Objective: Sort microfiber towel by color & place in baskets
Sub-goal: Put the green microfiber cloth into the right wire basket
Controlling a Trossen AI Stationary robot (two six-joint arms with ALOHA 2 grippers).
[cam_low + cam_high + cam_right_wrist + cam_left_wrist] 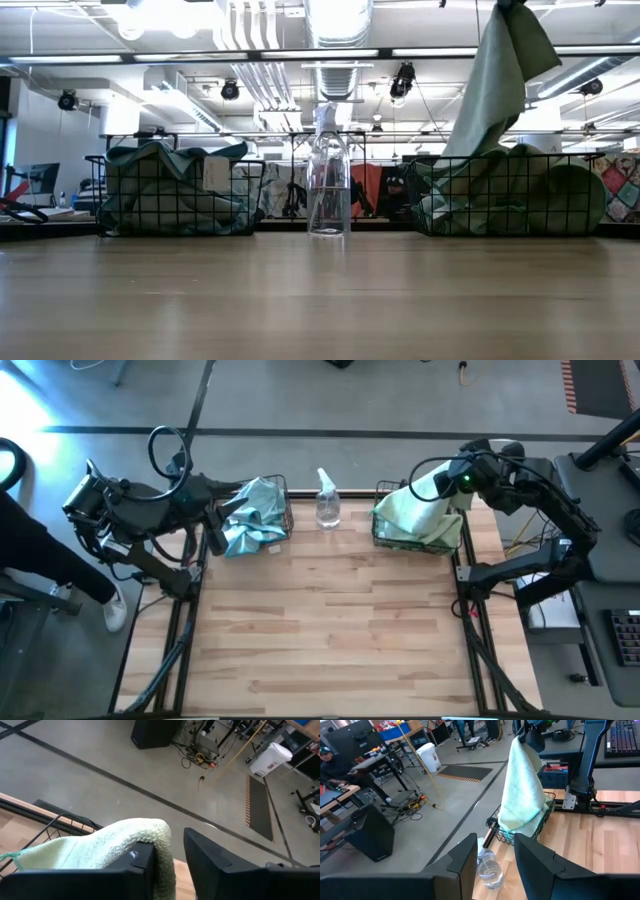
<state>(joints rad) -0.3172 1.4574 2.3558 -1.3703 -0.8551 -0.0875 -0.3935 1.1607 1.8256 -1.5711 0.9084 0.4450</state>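
Table [330, 630]: pale wood planks, smooth, satin sheen. Baskets [175, 210] [520, 195]: black wire mesh, matt metal. Green towel [522, 790]: fuzzy looped microfiber, matt, stitched teal edge. Blue towels [250, 520]: soft cloth, slight sheen in the folds. Bottle [328, 185]: clear glossy plastic. Right fingers [220, 865] and left fingers [537, 867]: dark matt plastic, smooth.

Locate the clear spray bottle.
In the high view the spray bottle stands upright at the table's far edge, between the two baskets, left and right.
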